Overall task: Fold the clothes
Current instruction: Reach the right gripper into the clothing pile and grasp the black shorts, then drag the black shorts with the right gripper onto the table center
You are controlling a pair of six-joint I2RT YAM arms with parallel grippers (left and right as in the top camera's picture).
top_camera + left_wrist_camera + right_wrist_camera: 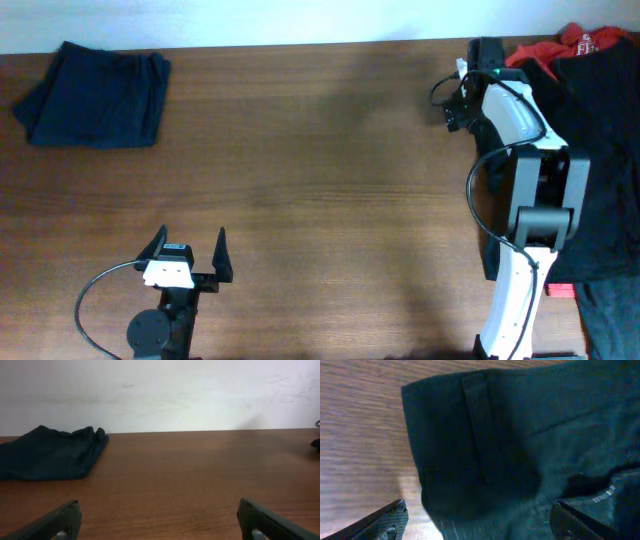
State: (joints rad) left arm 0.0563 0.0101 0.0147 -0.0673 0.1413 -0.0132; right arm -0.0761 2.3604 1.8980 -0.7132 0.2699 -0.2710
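Your tabletop (320,170) is smooth brown wood. The black garment (510,445) and the navy garment (95,95) are soft, matt cloth.

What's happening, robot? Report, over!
Left gripper open, empty. Right gripper open above black garment, not gripping. Navy garment folded, far left. Nothing blocking, over.

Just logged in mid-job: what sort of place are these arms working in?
Probably an indoor bench for folding laundry: brown wooden table against a plain white wall, folded dark navy garment at one corner, heap of black and red clothes opposite.
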